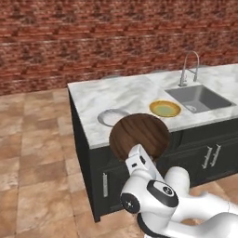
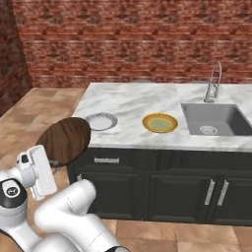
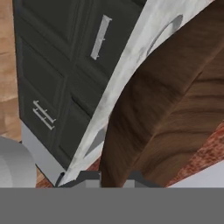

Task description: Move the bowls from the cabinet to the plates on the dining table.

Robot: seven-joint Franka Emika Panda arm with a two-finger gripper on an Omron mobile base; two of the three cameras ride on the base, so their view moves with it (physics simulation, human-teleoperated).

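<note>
My gripper [image 3: 112, 178] is shut on the rim of a reddish-brown wooden bowl [image 1: 139, 136], holding it tilted on edge in the air just off the near left part of the dining table [image 1: 125, 90]. Seen from the right base, the bowl [image 2: 65, 140] hangs in front of the island's front left corner. On the marble top a pale plate [image 1: 111, 116] lies right behind the bowl, partly covered by it. A yellow-rimmed plate [image 1: 165, 109] with a green centre lies to its right. Both plates [image 2: 101, 121] [image 2: 160, 122] are bare. The cabinet is out of view.
A steel sink [image 1: 200, 97] with an arched tap [image 1: 190, 67] is set into the island's right part. Dark drawer fronts [image 2: 113, 167] with silver handles face me below the top. A brick wall [image 1: 116, 37] stands behind, and tiled floor [image 1: 37, 162] lies to the left.
</note>
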